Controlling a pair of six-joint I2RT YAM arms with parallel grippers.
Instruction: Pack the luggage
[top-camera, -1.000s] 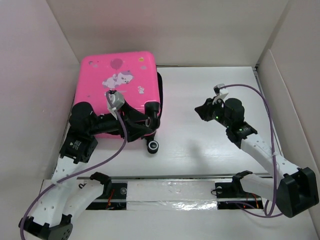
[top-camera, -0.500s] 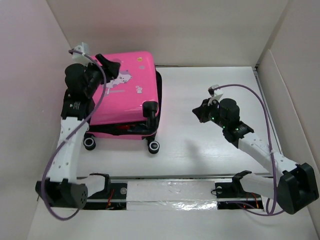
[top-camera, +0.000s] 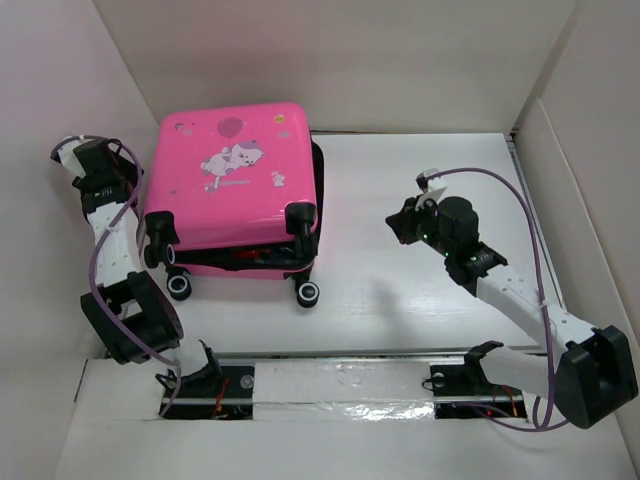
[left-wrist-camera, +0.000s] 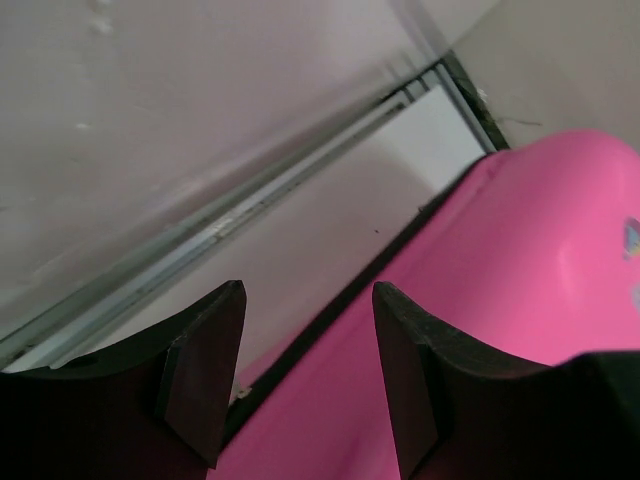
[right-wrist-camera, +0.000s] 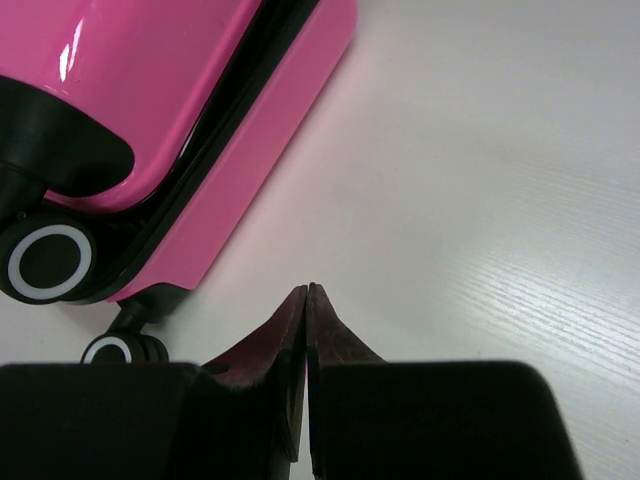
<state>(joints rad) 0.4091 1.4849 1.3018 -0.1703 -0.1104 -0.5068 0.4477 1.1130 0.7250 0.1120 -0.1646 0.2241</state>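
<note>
While it lies flat, the luggage (top-camera: 235, 185) perhaps holds something red (top-camera: 252, 257).

luggage (top-camera: 235, 190) | pink, cartoon print | flat, lid down | left side

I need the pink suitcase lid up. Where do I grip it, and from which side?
Likely take the lid's right edge, coming from the right with the right gripper: a dark gap shows between the shells there, and bare table lies beside it. Wheels crowd the near end.
</note>
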